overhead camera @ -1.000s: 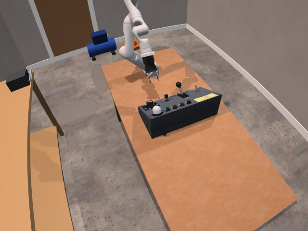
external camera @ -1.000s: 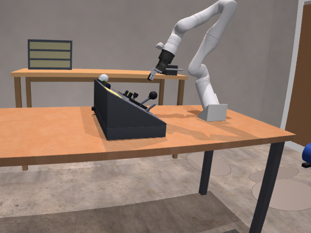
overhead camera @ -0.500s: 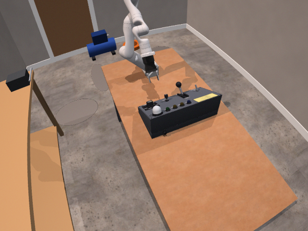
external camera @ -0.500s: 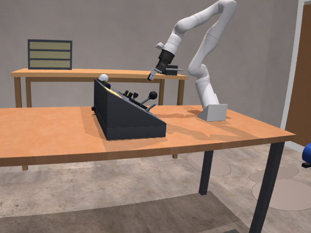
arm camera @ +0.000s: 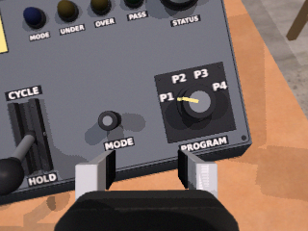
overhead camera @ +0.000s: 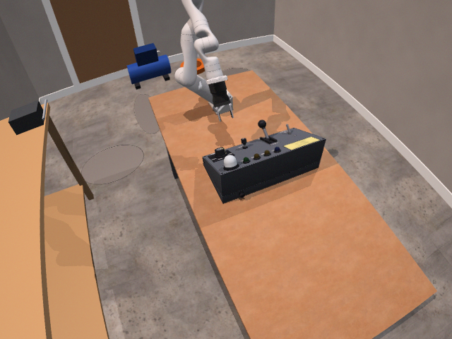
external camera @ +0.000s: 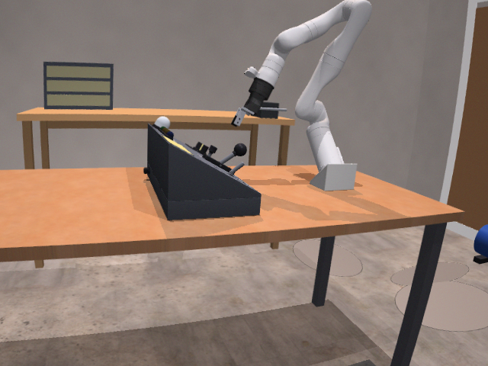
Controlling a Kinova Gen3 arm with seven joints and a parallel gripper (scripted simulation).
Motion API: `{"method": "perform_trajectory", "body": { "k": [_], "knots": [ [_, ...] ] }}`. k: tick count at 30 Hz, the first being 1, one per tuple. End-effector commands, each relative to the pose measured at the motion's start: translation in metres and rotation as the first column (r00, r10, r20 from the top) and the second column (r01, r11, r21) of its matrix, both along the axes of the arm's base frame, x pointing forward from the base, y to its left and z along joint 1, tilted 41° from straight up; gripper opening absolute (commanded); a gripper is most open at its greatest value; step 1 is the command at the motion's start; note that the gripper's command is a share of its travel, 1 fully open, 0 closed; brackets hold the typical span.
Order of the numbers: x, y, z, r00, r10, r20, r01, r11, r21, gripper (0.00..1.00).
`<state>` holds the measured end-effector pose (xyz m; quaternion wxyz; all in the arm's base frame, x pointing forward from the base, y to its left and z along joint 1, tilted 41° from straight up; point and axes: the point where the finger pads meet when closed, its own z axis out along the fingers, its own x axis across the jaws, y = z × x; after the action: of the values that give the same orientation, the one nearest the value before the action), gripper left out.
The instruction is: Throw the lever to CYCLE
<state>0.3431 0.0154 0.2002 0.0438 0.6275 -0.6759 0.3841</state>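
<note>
The dark console sits on the orange table, its sloped panel facing the arm. The lever with a black ball knob leans toward the arm; in the wrist view the lever sits at the HOLD end of its slot, with CYCLE at the far end. My gripper is open and empty, hovering above the table between the arm base and the console, above and apart from the lever in the side view. In the wrist view the MODE toggle sits above its left finger.
The PROGRAM knob points at P1. A row of coloured buttons, a white dome, a small toggle and a yellow label are on the panel. A side table stands behind.
</note>
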Motion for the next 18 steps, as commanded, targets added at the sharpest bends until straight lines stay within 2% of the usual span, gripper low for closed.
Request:
{"method": "perform_trajectory", "body": {
  "k": [1,18],
  "knots": [
    [0.0008,-0.0015,0.0008,1.000,0.005,-0.001,-0.005,1.000,-0.005,1.00],
    [-0.0028,0.0044,0.0058,1.000,-0.002,0.003,0.002,1.000,-0.001,1.00]
  ]
}}
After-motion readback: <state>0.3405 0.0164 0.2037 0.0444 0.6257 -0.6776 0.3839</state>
